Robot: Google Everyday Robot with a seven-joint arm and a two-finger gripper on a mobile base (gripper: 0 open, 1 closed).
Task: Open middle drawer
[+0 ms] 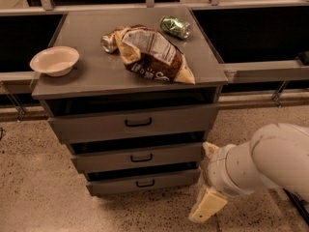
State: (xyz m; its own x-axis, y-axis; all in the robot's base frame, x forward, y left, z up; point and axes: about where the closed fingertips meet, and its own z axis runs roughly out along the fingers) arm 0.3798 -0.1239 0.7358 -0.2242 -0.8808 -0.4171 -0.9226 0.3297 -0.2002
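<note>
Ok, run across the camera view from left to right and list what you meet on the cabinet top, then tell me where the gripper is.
bowl → silver can → chip bag → green can → then, off the cabinet, the gripper, down near the floor, below and to the right of the middle drawer.

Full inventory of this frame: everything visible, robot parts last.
cabinet: 1, grey, centre
bowl: 1, cream, cabinet top, left
chip bag: 1, brown and tan, top centre
green can: 1, green, on its side, rear right
silver can: 1, silver, by bag's left end
top drawer: 1, grey, tallest front
middle drawer: 1, grey, between the others
bottom drawer: 1, grey, lowest
arm: 1, white, lower right
pincer: 1, tan, right of bottom drawer, apart from it
</note>
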